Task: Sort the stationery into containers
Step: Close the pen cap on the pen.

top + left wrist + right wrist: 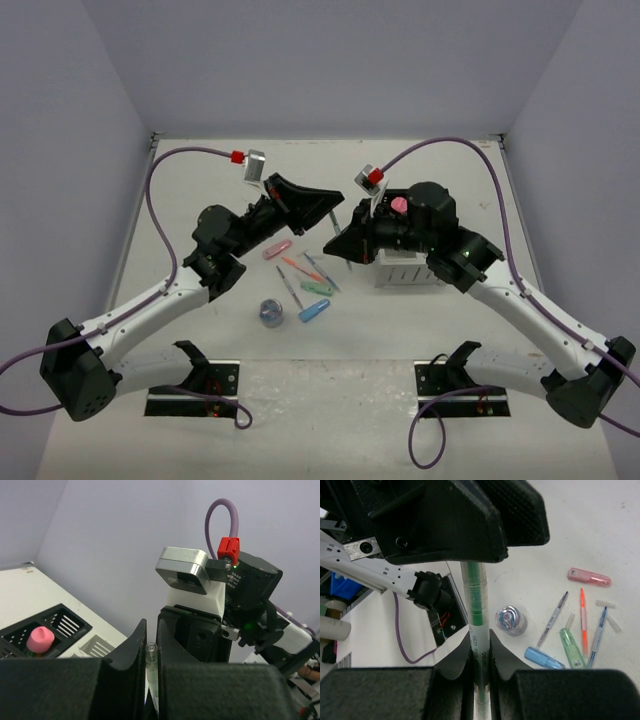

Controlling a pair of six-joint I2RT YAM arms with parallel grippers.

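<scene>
A clear pen with a green core (478,605) hangs in the air between both arms. My right gripper (480,652) is shut on its printed lower barrel. My left gripper (151,647) is shut on the pen's clear end (151,655). From above, the left gripper (330,205) and right gripper (340,241) meet at the pen (333,224), above the table's middle. More stationery lies below: a pink capsule (277,249), an orange pen (295,267), a blue pen (320,270), a mint capsule (316,288), a blue capsule (314,311) and a blue-grey roll (271,312).
The white slotted container (405,271) stands under my right arm. The black container (65,625) behind it holds a pink piece (40,639). Grey walls close in the left, back and right. Two black mounts (200,385) sit at the near edge.
</scene>
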